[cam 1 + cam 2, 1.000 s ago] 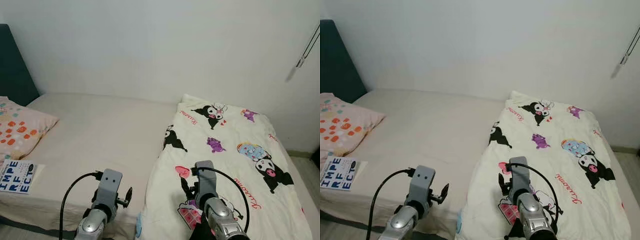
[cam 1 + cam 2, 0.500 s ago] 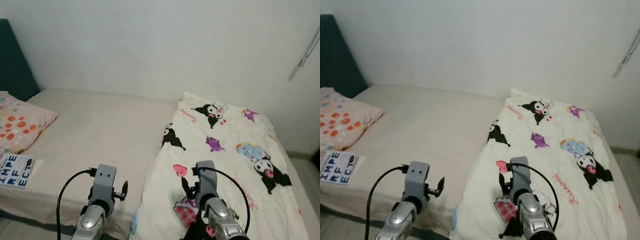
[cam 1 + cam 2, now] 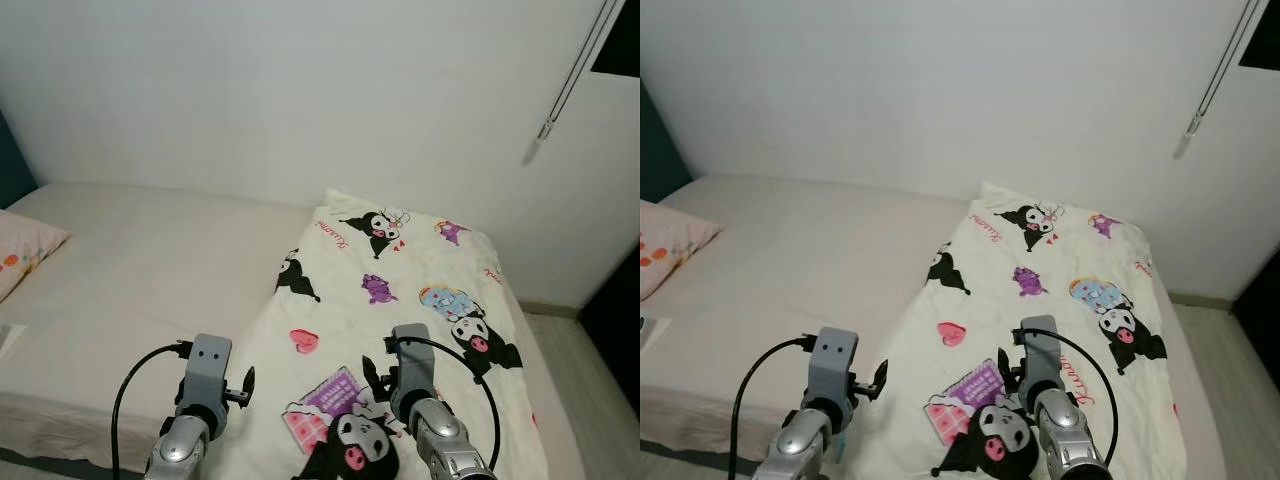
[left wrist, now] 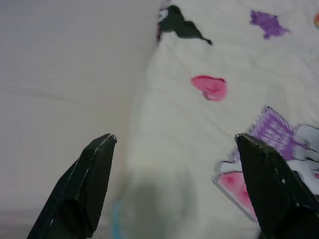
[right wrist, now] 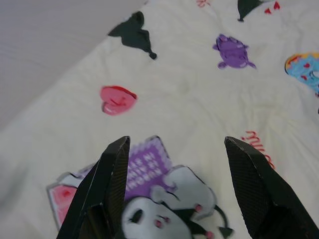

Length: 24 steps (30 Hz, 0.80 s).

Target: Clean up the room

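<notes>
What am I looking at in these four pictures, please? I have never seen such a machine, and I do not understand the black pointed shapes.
This is a humanoid robot standing at a bed. Two pictures come from the cameras in its head, looking down: the silver arms at the bottom are its own. The other two come from cameras on its wrists, so the black pointed shapes are the fingers of the left gripper and the right gripper. Both are open and hold nothing. On the bed lies a white blanket with cartoon prints; both grippers hover over its near end, the left one at its edge. A pink pillow lies at the far left. A cord hangs on the wall.
</notes>
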### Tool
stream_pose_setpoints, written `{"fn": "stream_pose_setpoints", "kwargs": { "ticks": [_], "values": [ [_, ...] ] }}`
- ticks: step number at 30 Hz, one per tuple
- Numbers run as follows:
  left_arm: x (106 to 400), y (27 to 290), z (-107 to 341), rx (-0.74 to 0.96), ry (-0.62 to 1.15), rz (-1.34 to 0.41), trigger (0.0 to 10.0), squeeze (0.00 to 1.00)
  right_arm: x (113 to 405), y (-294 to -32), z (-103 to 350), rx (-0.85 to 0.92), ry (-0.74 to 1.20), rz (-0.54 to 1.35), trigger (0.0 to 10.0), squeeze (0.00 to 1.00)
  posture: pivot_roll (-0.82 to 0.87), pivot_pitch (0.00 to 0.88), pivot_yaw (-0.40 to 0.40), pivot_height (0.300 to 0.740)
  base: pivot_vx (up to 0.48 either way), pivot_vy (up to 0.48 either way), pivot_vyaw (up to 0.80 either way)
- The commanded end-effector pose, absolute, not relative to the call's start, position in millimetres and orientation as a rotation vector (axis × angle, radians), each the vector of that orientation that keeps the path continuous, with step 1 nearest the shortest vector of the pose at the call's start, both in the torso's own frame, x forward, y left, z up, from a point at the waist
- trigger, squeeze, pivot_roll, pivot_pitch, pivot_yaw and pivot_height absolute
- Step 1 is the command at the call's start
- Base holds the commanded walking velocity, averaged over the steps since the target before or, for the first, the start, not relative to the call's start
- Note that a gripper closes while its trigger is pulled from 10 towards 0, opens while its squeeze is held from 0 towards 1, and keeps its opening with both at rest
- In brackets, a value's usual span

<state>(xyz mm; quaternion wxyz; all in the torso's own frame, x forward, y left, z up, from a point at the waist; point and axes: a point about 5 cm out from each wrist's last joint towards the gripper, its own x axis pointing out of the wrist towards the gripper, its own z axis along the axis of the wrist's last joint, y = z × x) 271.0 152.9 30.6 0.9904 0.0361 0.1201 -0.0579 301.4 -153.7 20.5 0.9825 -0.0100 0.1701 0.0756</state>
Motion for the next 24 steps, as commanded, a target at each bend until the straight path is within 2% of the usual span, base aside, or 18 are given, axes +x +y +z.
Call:
{"fn": "stream_pose_setpoints", "kwargs": {
  "ticks": [1,24],
  "values": [
    [269.9,152.0,29.1,0.079,0.251,-0.123,10.0,0.00,300.5,-157.3,19.9,-0.007,0.349,0.138,10.0,0.00,-0.02,0.058,-0.056,0.740,0.000,-0.405,0.00],
    [268.1,153.1,28.1,0.089,0.256,-0.125,10.0,0.00,299.6,-156.8,19.5,-0.013,0.358,0.151,10.0,0.00,-0.02,0.066,-0.062,0.740,0.000,-0.408,0.00]
  ]
}}
